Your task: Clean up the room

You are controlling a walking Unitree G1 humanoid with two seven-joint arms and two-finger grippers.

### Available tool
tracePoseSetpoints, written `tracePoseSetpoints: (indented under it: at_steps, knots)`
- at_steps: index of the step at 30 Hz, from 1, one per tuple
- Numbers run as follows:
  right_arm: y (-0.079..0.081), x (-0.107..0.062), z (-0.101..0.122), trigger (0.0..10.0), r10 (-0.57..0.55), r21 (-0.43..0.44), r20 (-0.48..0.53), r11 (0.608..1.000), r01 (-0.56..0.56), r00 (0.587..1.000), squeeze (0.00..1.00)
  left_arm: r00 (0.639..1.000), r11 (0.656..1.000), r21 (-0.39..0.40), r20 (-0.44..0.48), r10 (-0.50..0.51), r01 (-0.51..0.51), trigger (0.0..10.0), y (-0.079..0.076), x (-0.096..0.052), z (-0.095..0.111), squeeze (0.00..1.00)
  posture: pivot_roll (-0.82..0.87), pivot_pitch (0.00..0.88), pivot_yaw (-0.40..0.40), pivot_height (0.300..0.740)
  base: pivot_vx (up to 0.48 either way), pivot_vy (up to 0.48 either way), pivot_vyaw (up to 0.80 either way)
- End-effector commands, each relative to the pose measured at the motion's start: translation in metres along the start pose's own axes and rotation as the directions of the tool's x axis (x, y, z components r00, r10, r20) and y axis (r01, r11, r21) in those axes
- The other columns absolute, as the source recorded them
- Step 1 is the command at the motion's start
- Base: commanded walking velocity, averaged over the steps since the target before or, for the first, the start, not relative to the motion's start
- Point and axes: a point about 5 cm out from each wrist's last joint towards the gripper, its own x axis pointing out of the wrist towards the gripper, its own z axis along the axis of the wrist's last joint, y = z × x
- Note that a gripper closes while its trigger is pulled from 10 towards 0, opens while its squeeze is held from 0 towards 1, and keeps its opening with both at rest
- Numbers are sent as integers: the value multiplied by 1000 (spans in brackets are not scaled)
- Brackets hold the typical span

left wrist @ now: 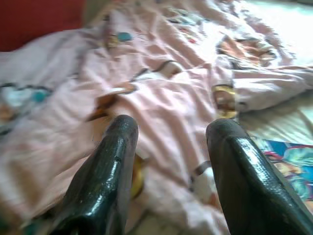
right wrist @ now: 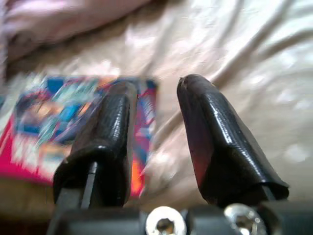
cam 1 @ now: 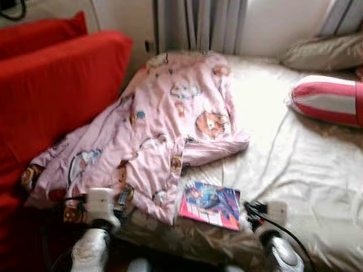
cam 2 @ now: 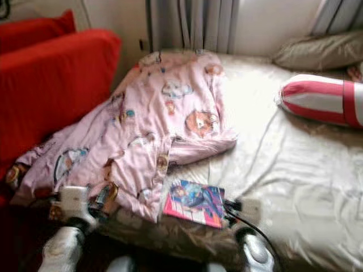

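A pink cartoon-print blanket [cam 1: 159, 130] lies crumpled across the left half of the bed, its edge hanging over the front. A colourful picture book [cam 1: 210, 205] lies flat on the cream sheet [cam 1: 300, 170] near the bed's front edge. My left gripper [left wrist: 168, 129] is open, low over the blanket's near edge, nothing between its fingers. My right gripper [right wrist: 154, 88] is open just right of the book [right wrist: 58, 117], above the sheet. Both arms [cam 1: 93, 238] reach in from the bottom of the head views.
A red sofa [cam 1: 51, 90] stands against the bed's left side. A pink-and-white striped bolster [cam 1: 329, 101] and a beige pillow [cam 1: 323, 54] lie at the far right. Grey curtains [cam 1: 198, 25] hang behind the bed.
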Motion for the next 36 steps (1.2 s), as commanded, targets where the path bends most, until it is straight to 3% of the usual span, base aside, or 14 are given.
tracePoseSetpoints:
  at_steps: [1, 9, 11, 15, 21, 23, 25, 26, 28, 29, 30, 31, 34, 36]
  knots:
    - [11, 3, -1, 10000, 30, 19, -6, 999, -30, 1000, 0, 1000, 1000, 18, -6, 24, -24, 10000, 11, -2, 2, 0, 59, 70, -41, 631, 349, 0, 0]
    - [11, 3, -6, 10000, 65, -57, -72, 996, -69, 995, 0, 1000, 1000, 27, 0, 5, -5, 10000, 12, -3, 7, 0, 76, 133, -33, 631, 0, 0, 0]
    - [2, 4, -4, 10000, 66, -138, -112, 987, -82, 991, 0, 1000, 999, 36, -8, 6, -5, 10000, 17, -7, 6, 0, 78, 137, -31, 631, 0, 0, 0]
    - [-9, 4, -3, 10000, 61, -148, -172, 985, -87, 983, 0, 1000, 999, 48, -16, 13, -13, 10000, 22, -12, 5, 0, 91, 152, -23, 631, 0, 0, 0]
    - [-14, 1, -7, 10000, 117, -279, -279, 940, -197, 953, 0, 1000, 998, 56, -21, 9, -8, 10000, 25, -15, 8, 0, 96, 178, -6, 631, 0, 0, 0]
    - [-16, 1, -6, 10000, 129, -344, -298, 910, -233, 946, 0, 1000, 998, 57, -23, 5, -4, 10000, 25, -16, 9, 0, 95, 183, -1, 631, 0, 0, 0]
    - [-20, 3, -1, 10000, 138, -486, -367, 815, -317, 920, 0, 999, 998, 62, -35, -6, 8, 10000, 24, -18, 7, 0, 97, 191, 5, 631, 0, 0, 0]
    - [-20, 3, -1, 10000, 138, -486, -367, 815, -317, 920, 0, 999, 998, 62, -35, -6, 8, 10000, 24, -18, 7, 0, 97, 191, 5, 631, 0, 0, 0]
    - [-17, 5, 4, 10000, 194, -554, -418, 719, -418, 888, 0, 999, 998, 64, -37, -10, 12, 10000, 24, -20, 8, 0, 108, 204, 9, 631, 0, 0, 0]
    - [-17, 6, 5, 10000, 200, -557, -421, 713, -426, 885, 0, 999, 998, 66, -40, -11, 13, 10000, 25, -21, 7, 0, 110, 204, 10, 631, 0, 0, 0]
    - [-16, 8, 8, 10000, 203, -558, -422, 710, -430, 884, 910, 999, 998, 68, -43, -10, 13, 10000, 25, -22, 7, 0, 120, 206, 11, 631, 0, 0, 0]
    - [-16, 9, 10, 10000, 206, -560, -424, 705, -435, 882, 1000, 999, 998, 68, -44, -9, 12, 10000, 26, -23, 8, 0, 123, 209, 12, 631, 0, 0, 0]
    - [-12, 15, 18, 10000, 199, -622, -433, 640, -452, 879, 1000, 999, 997, 73, -42, -1, 4, 10000, 29, -27, 10, 0, 152, 241, 11, 631, 0, 0, 0]
    - [-11, 16, 19, 10000, 193, -636, -436, 624, -453, 879, 1000, 999, 997, 75, -45, 1, 2, 10000, 30, -29, 10, 0, 156, 243, 11, 631, 0, 0, 0]
